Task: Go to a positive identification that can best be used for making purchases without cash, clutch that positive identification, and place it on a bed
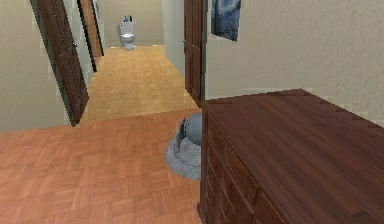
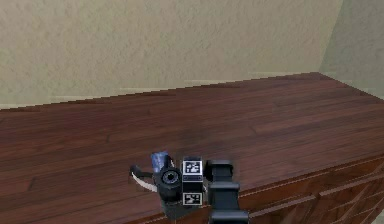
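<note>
Where the end effector [image 2: 141,179] shows, dresser top [image 2: 250,120] lies behind.

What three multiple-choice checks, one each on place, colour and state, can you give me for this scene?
1. Relative to the dresser, the grey round thing lies: A on top; B on the floor beside it; C inside a drawer.
2. The dresser's top is: A dark brown; B white; C green.
3. The door at the forward view's left stands: A shut; B flat on the ground; C swung open.

B, it rests on the floor against the dresser's side.
A, the arm side view shows dark brown wood around the end effector.
C, its leaf juts out at an angle.
</note>
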